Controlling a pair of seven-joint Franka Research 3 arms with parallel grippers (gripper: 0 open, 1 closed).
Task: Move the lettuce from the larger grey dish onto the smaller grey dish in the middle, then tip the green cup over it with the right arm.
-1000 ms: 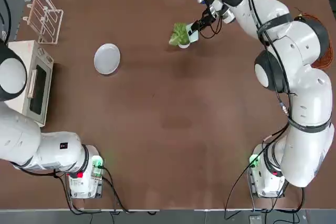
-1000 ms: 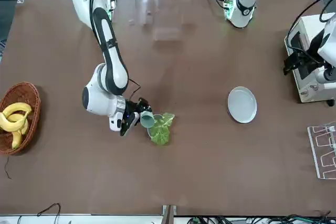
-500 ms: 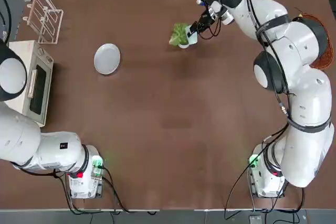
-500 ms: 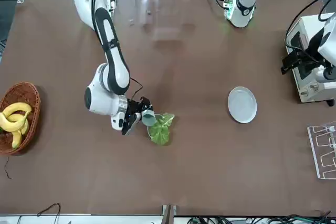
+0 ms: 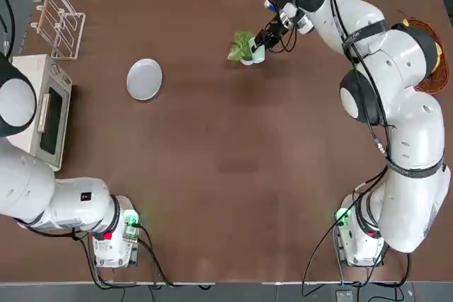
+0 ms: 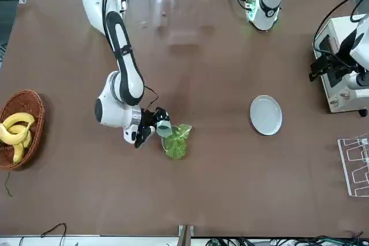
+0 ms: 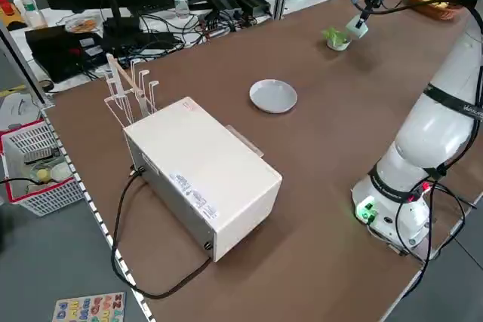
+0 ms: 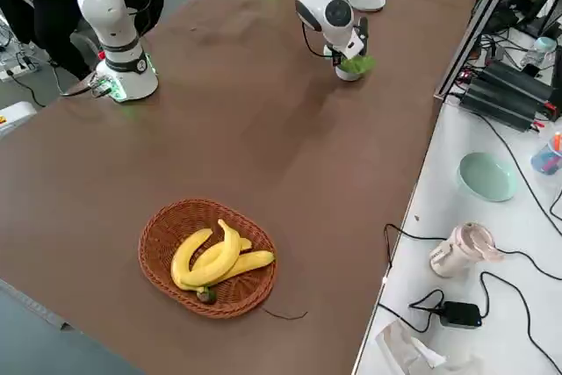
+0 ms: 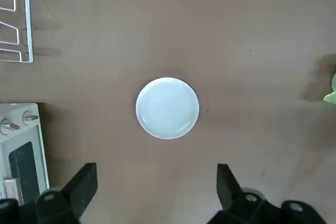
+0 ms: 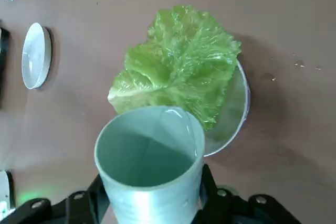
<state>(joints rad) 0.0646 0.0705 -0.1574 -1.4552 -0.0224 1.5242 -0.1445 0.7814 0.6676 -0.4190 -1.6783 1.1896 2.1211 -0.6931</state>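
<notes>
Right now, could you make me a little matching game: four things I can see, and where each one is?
Things:
1. pale mint-green tumbler
2. frilly bright-green lettuce
3. flat round light-grey plate
4. yellow bananas

Places:
A. in the brown woven basket
B. between the right arm's fingers
C. on the small round light-grey bowl
D. on the brown table, with nothing on it

Pairs: 1-B, 2-C, 3-D, 4-A

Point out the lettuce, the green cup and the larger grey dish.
Lettuce (image 10: pixel 173 66): right wrist view, middle of the leaf.
Green cup (image 10: pixel 149 200): right wrist view, outer wall below the rim.
Larger grey dish (image 5: pixel 144 79): top view, bare middle.
</notes>
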